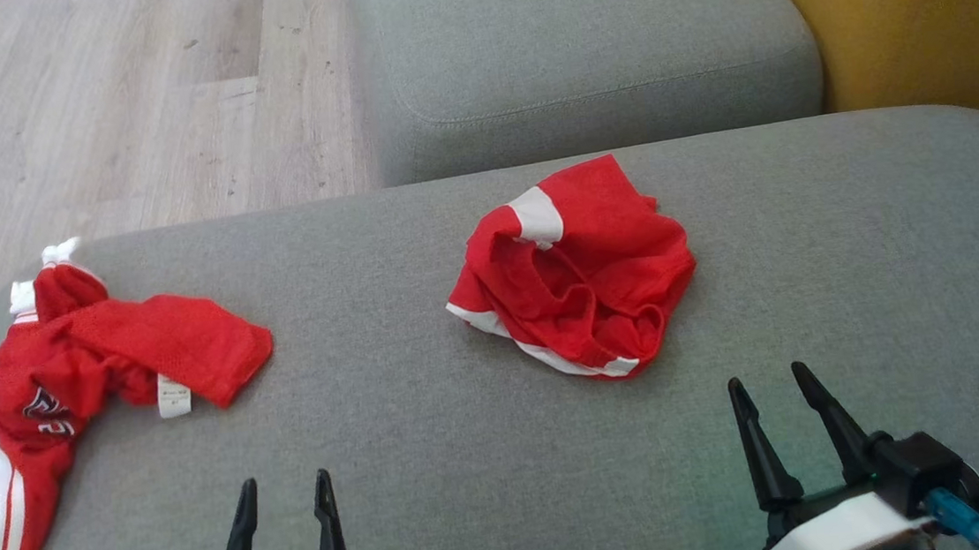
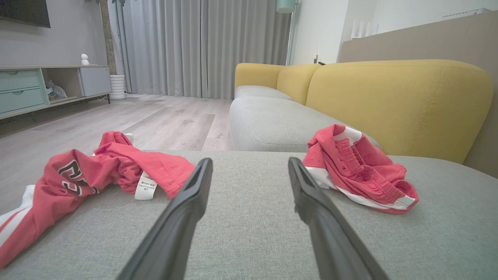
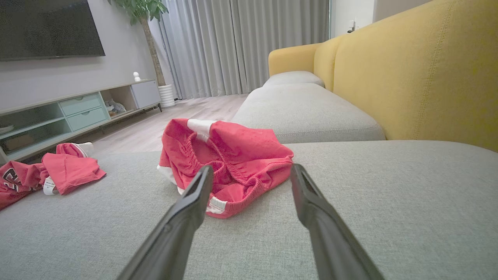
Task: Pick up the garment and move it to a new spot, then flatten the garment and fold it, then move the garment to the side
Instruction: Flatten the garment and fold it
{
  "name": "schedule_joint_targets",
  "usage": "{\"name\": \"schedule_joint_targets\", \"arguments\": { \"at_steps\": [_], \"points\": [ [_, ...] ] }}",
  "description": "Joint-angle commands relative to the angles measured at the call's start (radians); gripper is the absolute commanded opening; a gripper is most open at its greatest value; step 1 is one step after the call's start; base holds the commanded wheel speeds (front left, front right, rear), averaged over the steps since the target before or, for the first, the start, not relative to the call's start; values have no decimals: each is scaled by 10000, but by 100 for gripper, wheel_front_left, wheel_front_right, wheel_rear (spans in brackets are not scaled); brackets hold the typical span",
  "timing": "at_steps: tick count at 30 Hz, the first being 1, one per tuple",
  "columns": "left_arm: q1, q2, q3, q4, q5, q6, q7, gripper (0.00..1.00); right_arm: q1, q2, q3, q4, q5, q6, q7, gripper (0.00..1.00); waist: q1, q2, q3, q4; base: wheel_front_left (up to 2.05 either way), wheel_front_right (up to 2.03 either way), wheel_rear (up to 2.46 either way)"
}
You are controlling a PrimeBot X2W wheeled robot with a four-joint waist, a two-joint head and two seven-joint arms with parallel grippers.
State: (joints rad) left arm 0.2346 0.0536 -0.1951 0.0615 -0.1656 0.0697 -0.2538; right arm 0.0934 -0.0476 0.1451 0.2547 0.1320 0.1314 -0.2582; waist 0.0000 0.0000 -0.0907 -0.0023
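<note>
Item 1, red shorts (image 1: 573,272): taken here as the task's garment, a judgement only, since 2 red pieces lie on the same grey seat cushion (image 1: 471,471). The shorts sit crumpled near the cushion's middle, toward its far edge, with the elastic waistband gaping toward the robot. They have no clear long axis as bunched; the white-trimmed near edge runs roughly from 10 to 4 o'clock in the head view. Item 2, right gripper (image 1: 767,375): fingers spread wide, holding nothing, poised over bare cushion. The shorts lie at about 10 o'clock from its tips, near but apart; in the right wrist view the near hem sits just beyond and slightly to the 11 o'clock side of the fingertips. Item 3, left gripper (image 1: 286,479): fingers likewise spread and empty, at the near edge of the head view. The shorts lie at about 2 o'clock from it and well apart. Item 4, red jersey (image 1: 90,372): second garment, at about 10 o'clock from the left gripper, draped over the cushion's left edge, long axis roughly 8 to 2 o'clock, white tag showing. Assessment: the right arm is the nearer to the shorts. A pick would likely call for a short reach forward and leftward onto the near hem or waistband.
</note>
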Motion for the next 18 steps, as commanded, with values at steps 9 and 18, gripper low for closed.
{"name": "schedule_joint_targets", "arguments": {
  "at_steps": [9, 18],
  "points": [
    [-367, -33, 84, -206, 145, 71, -80, 100, -343, -26, 194, -256, -40, -7, -36, 100, 0, 0, -41, -15, 0, 0, 0],
    [-1289, -31, -961, -71, 1585, -467, -80, 100, -538, -26, 354, -272, -217, -7, -36, 100, 0, 0, 371, -537, 0, 0, 0]
  ]
}}
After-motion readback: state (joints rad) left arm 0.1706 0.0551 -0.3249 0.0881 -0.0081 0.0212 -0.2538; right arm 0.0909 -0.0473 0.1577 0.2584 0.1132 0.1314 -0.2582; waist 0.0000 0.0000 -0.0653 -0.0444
